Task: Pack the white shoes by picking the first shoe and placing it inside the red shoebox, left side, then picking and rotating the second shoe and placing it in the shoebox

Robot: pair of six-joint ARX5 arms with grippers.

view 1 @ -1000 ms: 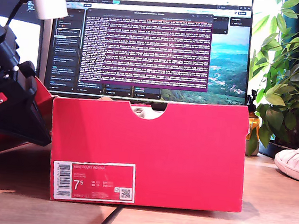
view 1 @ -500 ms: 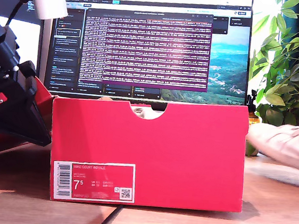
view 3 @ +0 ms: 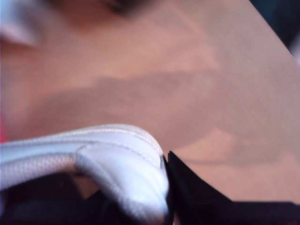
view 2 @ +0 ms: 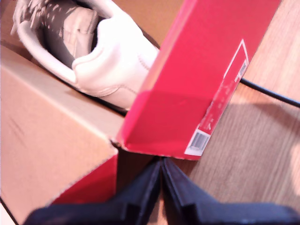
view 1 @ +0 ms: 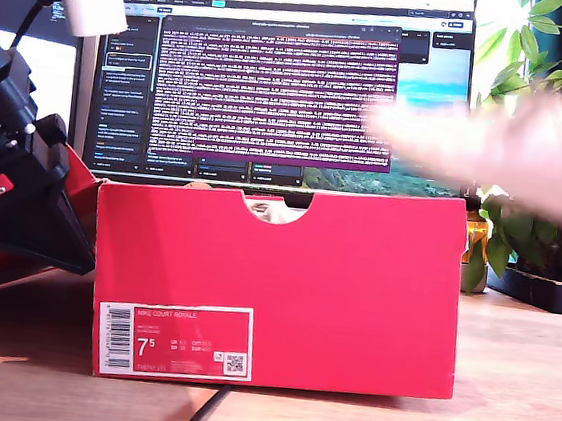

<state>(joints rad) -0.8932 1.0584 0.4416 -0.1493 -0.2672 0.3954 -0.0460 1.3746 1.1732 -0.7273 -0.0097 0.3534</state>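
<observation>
First hand (view 2: 161, 161): jaws closed, empty, at box (view 1: 273, 285) corner; one shoe (view 2: 101, 51) inside. Second hand (view 3: 165, 161): clamped on other shoe (view 1: 498, 153) (blurred), raised above box at exterior view's right.

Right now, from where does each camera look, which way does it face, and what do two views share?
Exterior view: low at table level, facing the red shoebox label end and a monitor; an arm shows at its left.
First wrist view: on my first gripper, jaws together, beside the box corner, seeing a white shoe inside.
Second wrist view: on my second gripper, clamping the second white shoe over the table.
Exterior and first wrist views share the box label.
</observation>
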